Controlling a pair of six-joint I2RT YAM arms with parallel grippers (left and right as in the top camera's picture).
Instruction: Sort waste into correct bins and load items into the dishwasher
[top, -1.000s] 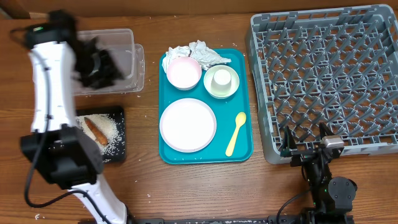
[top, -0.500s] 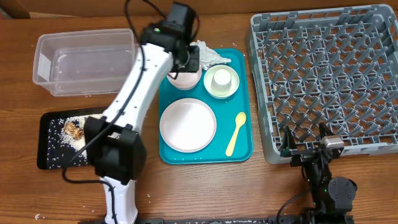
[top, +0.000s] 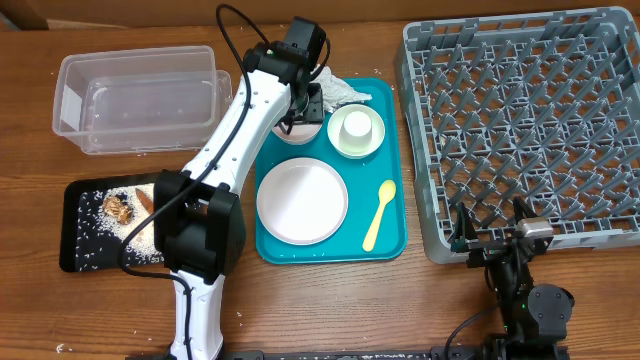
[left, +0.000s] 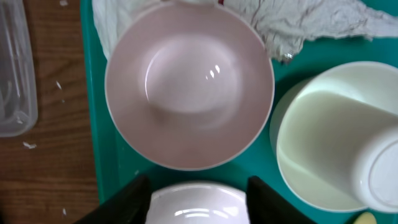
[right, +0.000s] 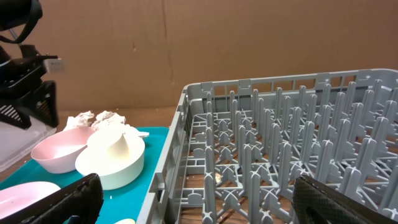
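While the left gripper (left: 198, 200) is hovering over the teal tray (left: 93, 143), its wrist camera is looking straight down into the pink bowl (left: 189, 87). Jaws are standing apart, gripping nothing, with the round plate (left: 196, 210) showing between them. Crumpled napkins (left: 311, 25) are lying against the bowl's far rim. The white bowl (left: 311, 155) alongside is holding the small cup (left: 379, 180).

Overhead: the clear tub (top: 135, 100) is sitting behind the black tray (top: 75, 250), which is carrying rice grains (top: 140, 238), a brown lump (top: 118, 208) and a sausage stick (top: 146, 198). The yellow spoon (top: 378, 213) is lying on the teal tray, right of the plate.

Right wrist: the right gripper (right: 196, 186) is facing the grey dish rack (right: 280, 155) from its near edge. Jaws are spread wide, holding nothing.
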